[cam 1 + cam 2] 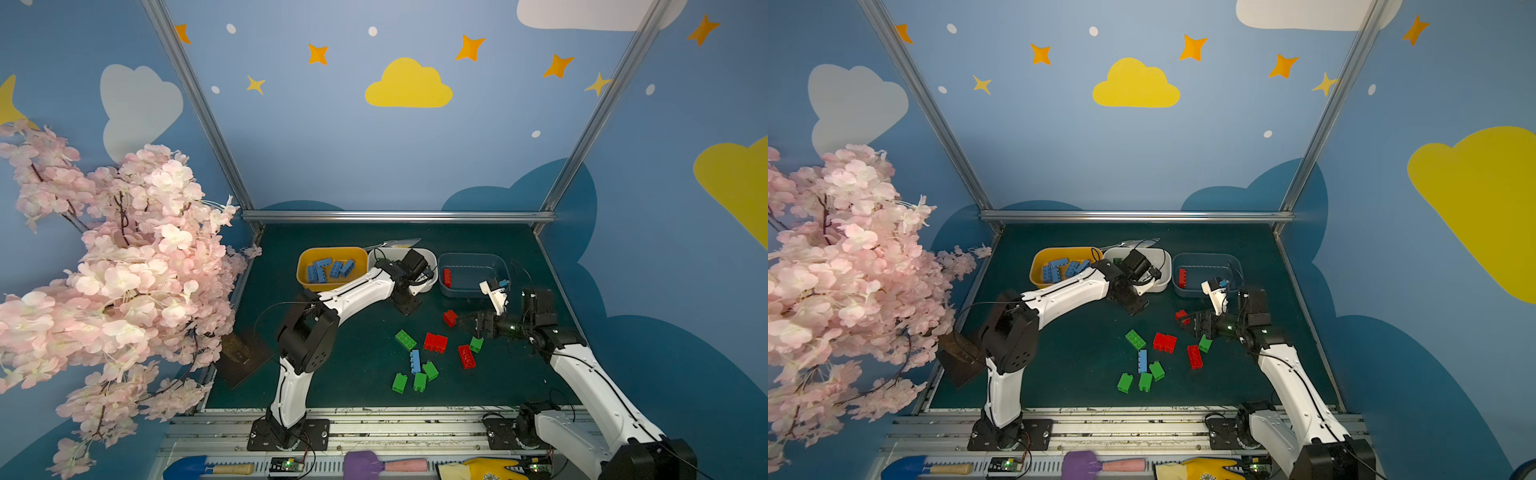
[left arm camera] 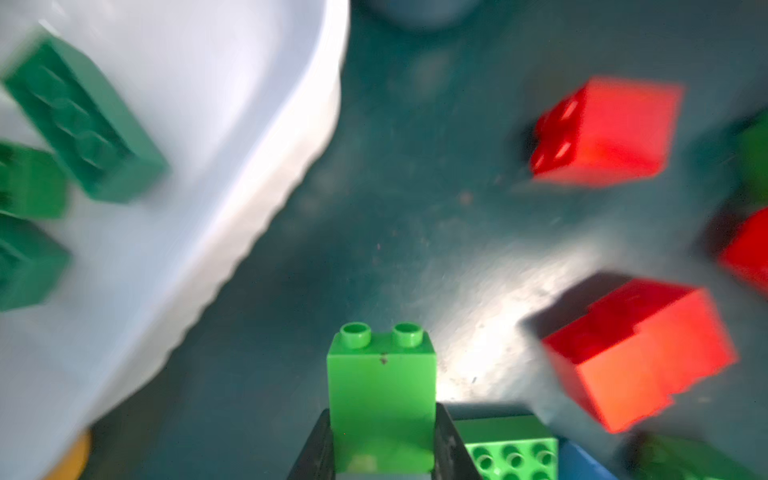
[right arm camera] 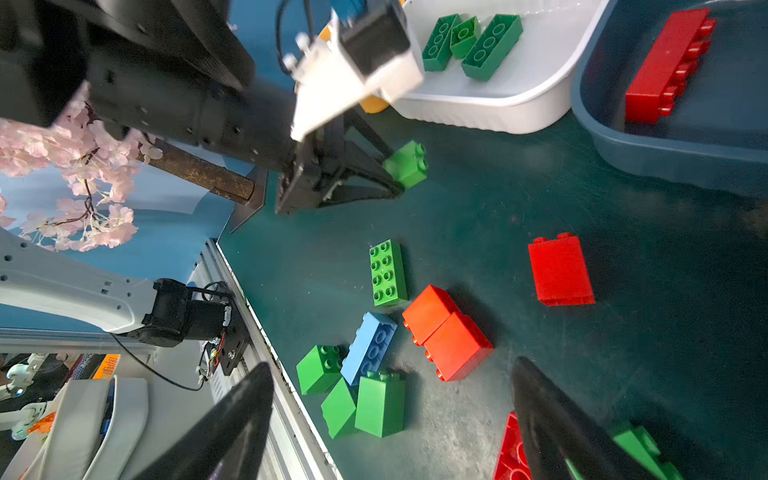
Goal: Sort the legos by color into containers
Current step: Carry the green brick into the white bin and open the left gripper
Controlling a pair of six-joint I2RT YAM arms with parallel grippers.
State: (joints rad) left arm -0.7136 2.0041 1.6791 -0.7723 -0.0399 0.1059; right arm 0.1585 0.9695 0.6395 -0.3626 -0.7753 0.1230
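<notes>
Left fingers (image 2: 316, 453), mostly cut off, pinching green brick (image 2: 381, 395) — right fingers (image 3: 232, 428) wide

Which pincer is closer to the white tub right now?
Left. The left pincer, gripping a small green brick, is just in front of the white tub; the right pincer, open, sits farther off beside a loose red brick.

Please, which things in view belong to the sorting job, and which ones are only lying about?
Belong to the job: left claw holding a small green brick; loose red bricks, green bricks and one blue brick; yellow tub, white tub, blue-grey tub.
Only lying about: pink blossom branch; blue trowel; purple trowel; yellow glove.
</notes>
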